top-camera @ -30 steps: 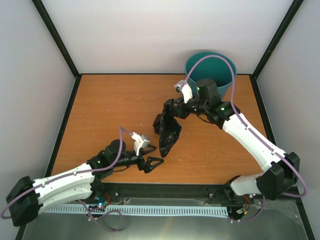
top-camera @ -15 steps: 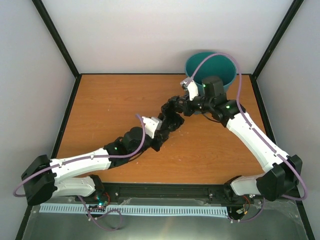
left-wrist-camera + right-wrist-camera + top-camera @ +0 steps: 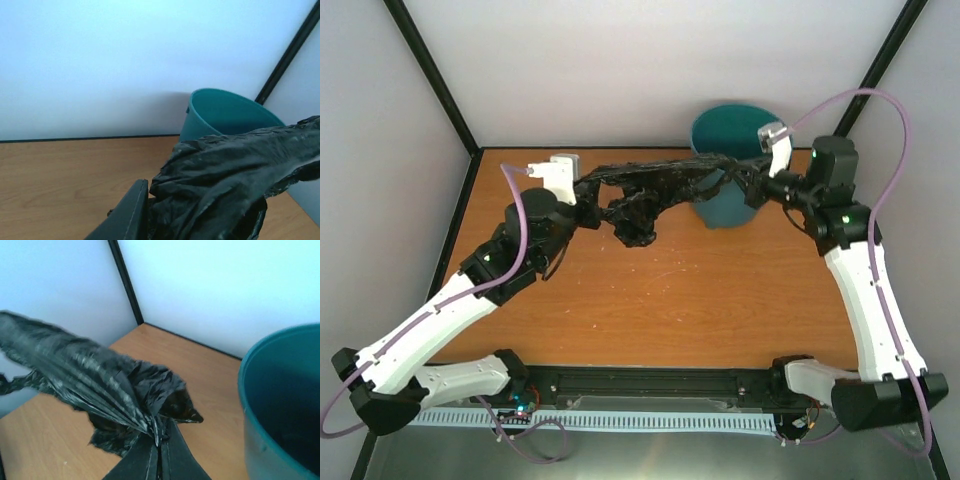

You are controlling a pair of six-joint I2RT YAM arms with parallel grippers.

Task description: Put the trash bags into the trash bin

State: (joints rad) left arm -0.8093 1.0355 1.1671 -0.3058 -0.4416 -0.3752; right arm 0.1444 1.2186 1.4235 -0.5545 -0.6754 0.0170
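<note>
The black, glossy, wrinkled trash bag [image 3: 640, 195] hangs stretched in a band above the table between both grippers. My left gripper [image 3: 588, 195] is shut on its left end. In the left wrist view the bunched trash bag [image 3: 235, 175] fills the left gripper [image 3: 170, 202] and hides one finger. My right gripper [image 3: 748, 190] pinches the right end just in front of the teal trash bin [image 3: 720, 135]. In the right wrist view the right gripper [image 3: 161, 437] is shut on gathered film of the trash bag [image 3: 100, 380], with the trash bin [image 3: 280, 405] at right. The left wrist view shows the trash bin [image 3: 225, 112] upright behind the bag.
The orange wooden table [image 3: 650, 300] lies under the bag. White walls with black corner posts [image 3: 435, 85] close in the back and sides. A black rail [image 3: 650, 382] runs along the near edge between the arm bases.
The left gripper came up from the near table, closed on the bag and drew it to the back left. The right arm swung right toward the bin, stretching the bag out.
</note>
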